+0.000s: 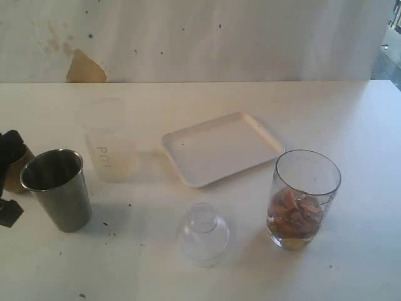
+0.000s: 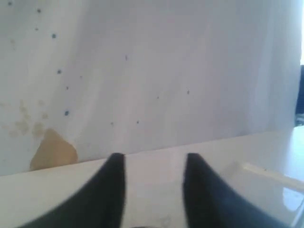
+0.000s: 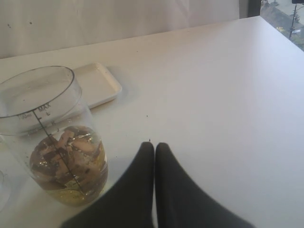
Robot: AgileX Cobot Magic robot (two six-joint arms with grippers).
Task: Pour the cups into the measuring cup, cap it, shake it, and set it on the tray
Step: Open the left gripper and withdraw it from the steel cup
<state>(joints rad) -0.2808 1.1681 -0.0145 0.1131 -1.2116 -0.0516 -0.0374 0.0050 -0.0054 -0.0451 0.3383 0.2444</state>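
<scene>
Apparently the left gripper [image 2: 154, 159], jaws apart, is well above the table, not around the brown cup [image 1: 17, 172]; right gripper [image 3: 154, 146] closed.

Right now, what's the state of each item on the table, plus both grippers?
measuring cup: upright, uncapped, brown pieces in yellowish liquid
clear domed lid: off, on the table
white tray: nothing on it
steel tumbler: upright, nothing seen inside
frosted cup: upright, contents unclear
brown cup: partly hidden by left gripper
left gripper: fingers apart, grip unclear
right gripper: shut, empty
</scene>
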